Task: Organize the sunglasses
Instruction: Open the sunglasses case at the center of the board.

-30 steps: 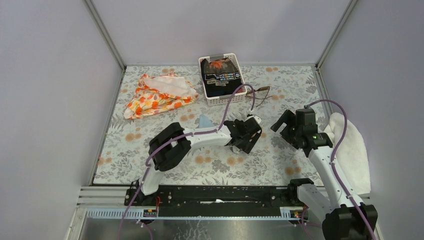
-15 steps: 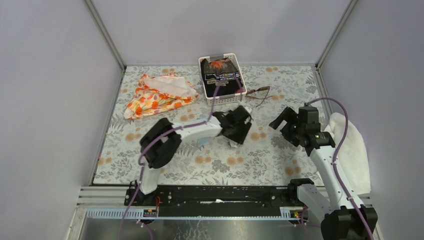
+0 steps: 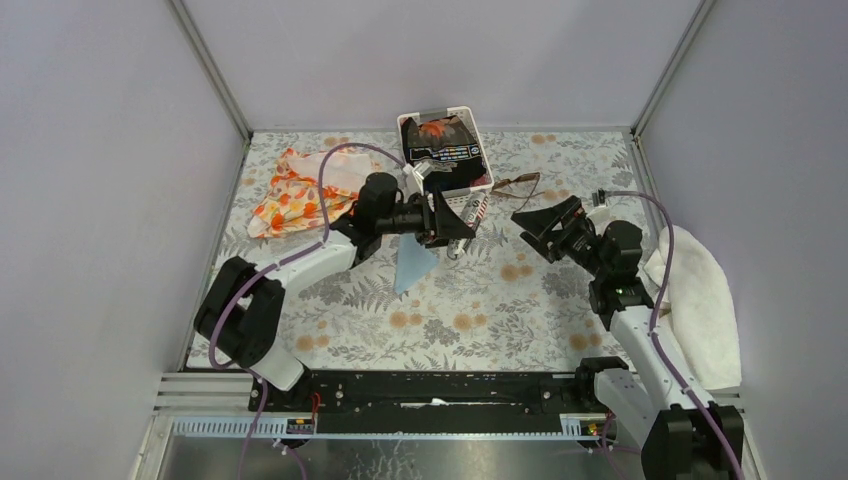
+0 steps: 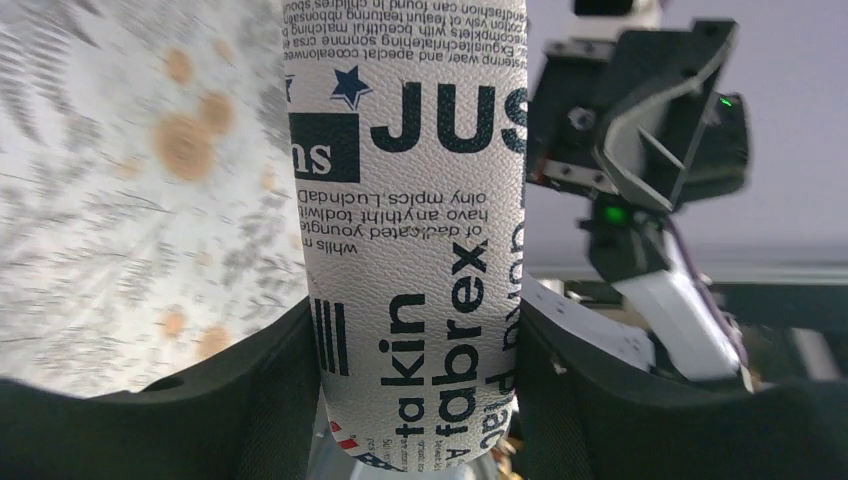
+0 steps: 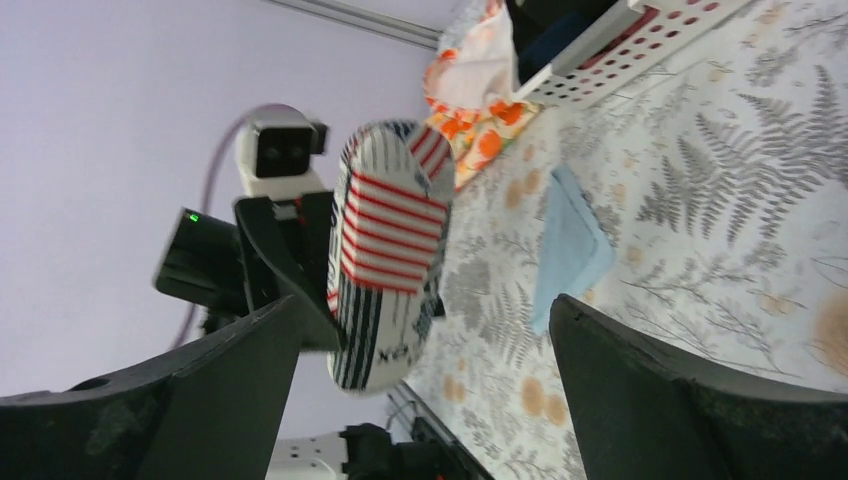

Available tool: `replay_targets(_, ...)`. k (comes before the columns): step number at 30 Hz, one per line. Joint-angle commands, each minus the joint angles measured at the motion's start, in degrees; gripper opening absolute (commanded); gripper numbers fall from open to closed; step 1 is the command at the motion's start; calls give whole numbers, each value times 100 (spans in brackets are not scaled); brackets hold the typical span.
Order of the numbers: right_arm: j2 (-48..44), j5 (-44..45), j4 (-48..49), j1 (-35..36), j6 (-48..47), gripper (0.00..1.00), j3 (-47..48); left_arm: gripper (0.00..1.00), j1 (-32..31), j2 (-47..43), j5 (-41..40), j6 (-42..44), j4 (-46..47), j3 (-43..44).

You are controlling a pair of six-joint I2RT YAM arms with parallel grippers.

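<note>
The sunglasses (image 3: 518, 186), thin brown frame, lie on the table just right of the white basket (image 3: 478, 192); neither gripper touches them. My left gripper (image 3: 443, 216) is shut on the white printed case (image 3: 464, 211) and holds it in the air, its end pointing right. The left wrist view shows the case (image 4: 410, 220) clamped between both fingers of that gripper (image 4: 415, 370). My right gripper (image 3: 545, 221) is open and empty, facing the case from the right. In the right wrist view the case's striped end (image 5: 385, 240) sits beyond the open gripper (image 5: 425, 310).
A light blue cloth (image 3: 412, 265) lies flat below the left gripper, also seen in the right wrist view (image 5: 570, 245). An orange floral cloth (image 3: 310, 190) lies at back left. A white towel (image 3: 695, 300) lies along the right edge. The basket holds dark items.
My left arm lifted the case off the table. My right gripper turned and moved left toward the case.
</note>
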Motion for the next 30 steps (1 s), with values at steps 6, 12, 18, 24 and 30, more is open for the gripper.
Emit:
replay_targets(6,924,-165,3445,478,1723,100,-479,0,-47,77,949,-1819,2747,-559)
replay_targets(12,1690,85,4394,1133,1862,100,-436,0,-82,99,906,-1995,3009,-686)
replay_targets(18,2200,142,5096,1325,2102,100,-419,0,-170,60,779,-2037,3067,-791)
replay_targets(24,2575,101,5537,1353,2368,86,-302,0,-295,149,710,-2098,3142,-771)
replay_targets(30,3185,363,6815,1425,3176,54,-535,0,-369,242,521,-2340,3379,-797)
